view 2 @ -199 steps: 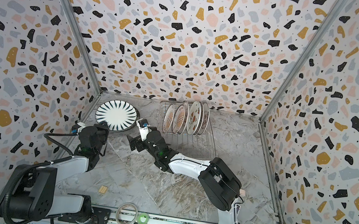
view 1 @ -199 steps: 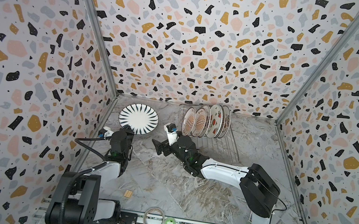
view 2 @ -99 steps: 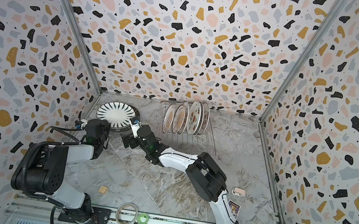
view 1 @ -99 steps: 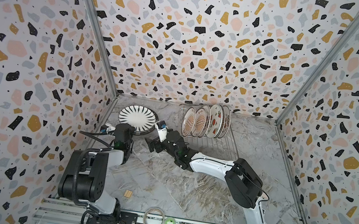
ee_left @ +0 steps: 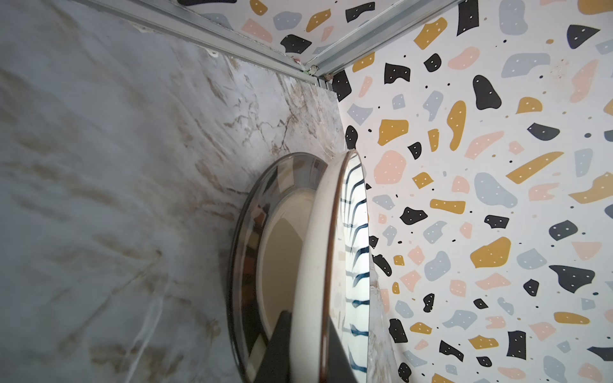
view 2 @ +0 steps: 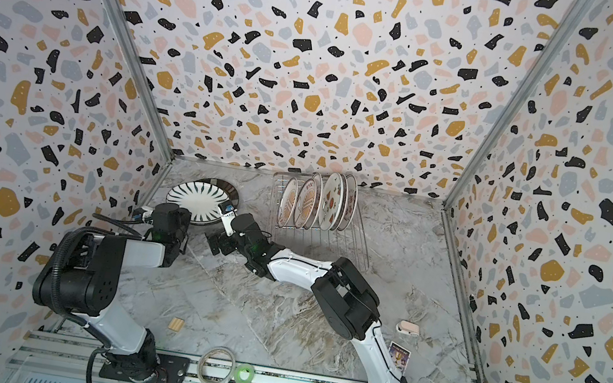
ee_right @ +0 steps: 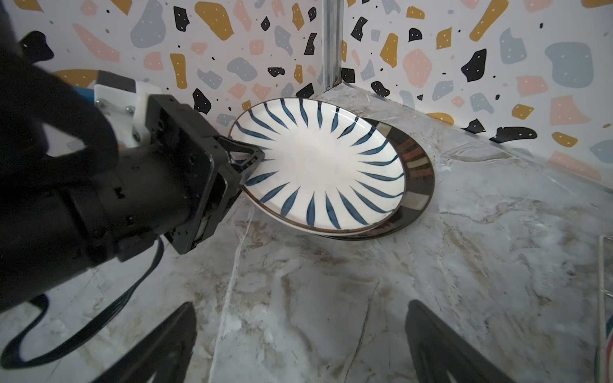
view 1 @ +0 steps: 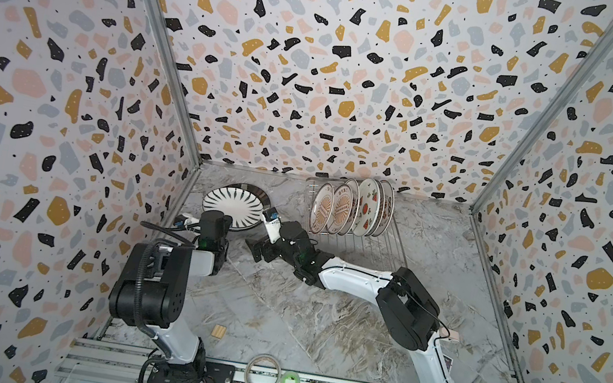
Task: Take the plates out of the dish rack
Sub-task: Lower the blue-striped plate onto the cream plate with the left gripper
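A white plate with dark blue radial strokes (view 1: 235, 206) (view 2: 198, 199) (ee_right: 318, 165) lies tilted on a dark-rimmed plate (view 1: 254, 191) (ee_right: 418, 165) (ee_left: 245, 265) at the back left. My left gripper (view 1: 223, 223) (view 2: 182, 216) (ee_right: 247, 159) (ee_left: 308, 338) is shut on the striped plate's near rim (ee_left: 311, 265). My right gripper (view 1: 259, 244) (view 2: 216, 243) (ee_right: 300, 331) is open over bare table just right of that plate, nothing between its fingers (ee_right: 172, 331). Several plates (view 1: 348, 210) (view 2: 315, 202) stand upright in the dish rack (view 1: 371, 249) (view 2: 329, 247).
Two tape rolls (view 1: 262, 368) (view 1: 291, 380) lie on the front rail. A small wooden block (view 1: 218, 331) sits front left. A pink-white object (view 2: 408, 327) and a card (view 2: 398, 353) lie front right. Patterned walls close in three sides.
My right gripper has moved left, from in front of the rack toward the striped plate. The left arm's elbow has swung toward the back while its gripper came down, still at the plate's rim.
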You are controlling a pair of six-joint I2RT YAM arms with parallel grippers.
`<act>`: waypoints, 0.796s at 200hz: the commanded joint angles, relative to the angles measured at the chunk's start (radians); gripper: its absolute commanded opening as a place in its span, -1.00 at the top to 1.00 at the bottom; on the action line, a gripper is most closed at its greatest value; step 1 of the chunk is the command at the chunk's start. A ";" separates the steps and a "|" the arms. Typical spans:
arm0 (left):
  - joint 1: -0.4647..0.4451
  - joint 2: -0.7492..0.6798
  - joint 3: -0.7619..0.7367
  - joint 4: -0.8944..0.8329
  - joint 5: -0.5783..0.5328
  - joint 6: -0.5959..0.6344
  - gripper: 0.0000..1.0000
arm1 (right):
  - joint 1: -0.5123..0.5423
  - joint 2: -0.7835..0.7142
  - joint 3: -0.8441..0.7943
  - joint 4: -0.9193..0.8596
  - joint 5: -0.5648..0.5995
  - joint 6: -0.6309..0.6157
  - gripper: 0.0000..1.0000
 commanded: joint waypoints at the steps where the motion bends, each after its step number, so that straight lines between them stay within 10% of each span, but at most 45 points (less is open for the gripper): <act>1: 0.009 -0.009 0.062 0.161 -0.016 -0.005 1.00 | -0.002 0.006 0.032 -0.014 -0.011 -0.007 -0.98; 159: 0.026 0.169 0.146 0.156 0.023 -0.033 1.00 | 0.004 0.058 0.058 -0.044 0.012 0.000 -0.98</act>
